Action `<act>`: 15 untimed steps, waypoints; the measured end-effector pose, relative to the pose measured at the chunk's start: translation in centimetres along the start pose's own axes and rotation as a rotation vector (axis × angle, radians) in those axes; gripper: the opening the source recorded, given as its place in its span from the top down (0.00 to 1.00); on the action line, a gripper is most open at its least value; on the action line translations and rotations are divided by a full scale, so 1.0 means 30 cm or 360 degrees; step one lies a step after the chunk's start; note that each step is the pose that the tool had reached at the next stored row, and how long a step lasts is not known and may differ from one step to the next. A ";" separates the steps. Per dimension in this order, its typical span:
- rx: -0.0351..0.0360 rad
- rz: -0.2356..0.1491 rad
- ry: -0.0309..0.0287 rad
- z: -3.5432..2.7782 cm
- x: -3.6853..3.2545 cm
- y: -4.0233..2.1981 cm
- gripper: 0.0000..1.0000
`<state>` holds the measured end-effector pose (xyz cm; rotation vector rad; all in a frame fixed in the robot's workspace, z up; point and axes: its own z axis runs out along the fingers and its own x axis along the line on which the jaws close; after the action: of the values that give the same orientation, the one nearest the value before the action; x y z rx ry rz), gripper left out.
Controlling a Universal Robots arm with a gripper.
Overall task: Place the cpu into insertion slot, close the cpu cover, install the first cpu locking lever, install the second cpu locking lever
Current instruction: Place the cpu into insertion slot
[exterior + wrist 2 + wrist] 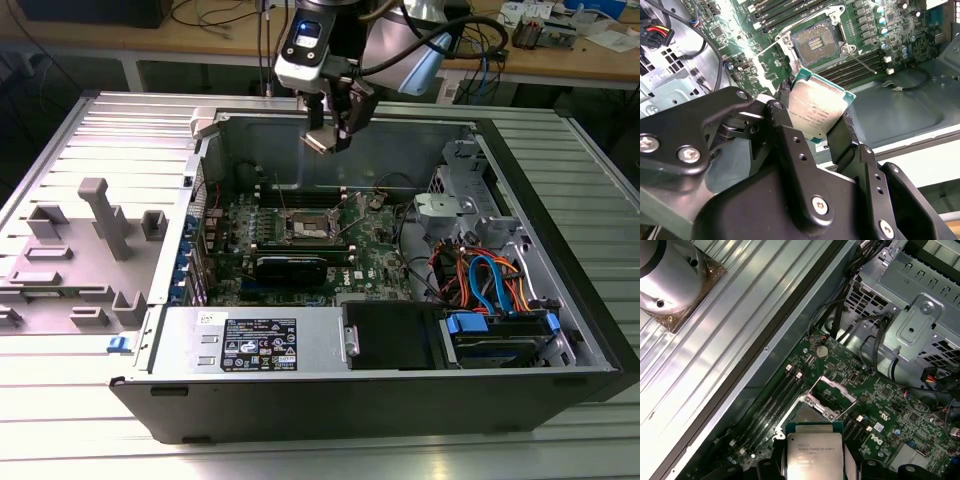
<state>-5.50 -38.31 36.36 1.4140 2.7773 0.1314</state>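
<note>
My gripper hangs over the open computer case, well above the green motherboard. It is shut on the cpu, a flat square chip with a silver top and green rim, held by two opposite edges between black fingers. Both wrist views show the cpu in the grip. Below it lies the insertion slot with its brownish contact field bare. The cpu cover stands swung open beside the slot. A thin wire locking lever sticks out, released.
Black memory slots flank the socket. A long black graphics card lies in front of it. A labelled grey power supply and a drive bay with blue and orange cables fill the near side. A grey plastic fixture sits outside, at the exterior view's left.
</note>
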 end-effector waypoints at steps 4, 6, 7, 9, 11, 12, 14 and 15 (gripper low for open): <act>-0.0001 0.0043 -0.00037 0.000 0.000 0.000 0.45; -0.0001 0.0055 -0.00047 0.000 0.000 0.000 0.45; -0.0001 0.0060 -0.00052 0.000 0.000 0.000 0.45; -0.0001 0.0075 -0.00063 0.000 0.000 0.000 0.45; -0.0002 0.0093 -0.00080 0.000 0.000 0.000 0.45; -0.0002 0.0101 -0.00086 0.000 0.000 0.000 0.45; -0.0002 0.0110 -0.00094 0.000 0.000 0.000 0.45; -0.0002 0.0117 -0.00100 0.000 0.000 0.000 0.45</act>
<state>-5.51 -38.31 36.35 1.5143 2.7205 0.1300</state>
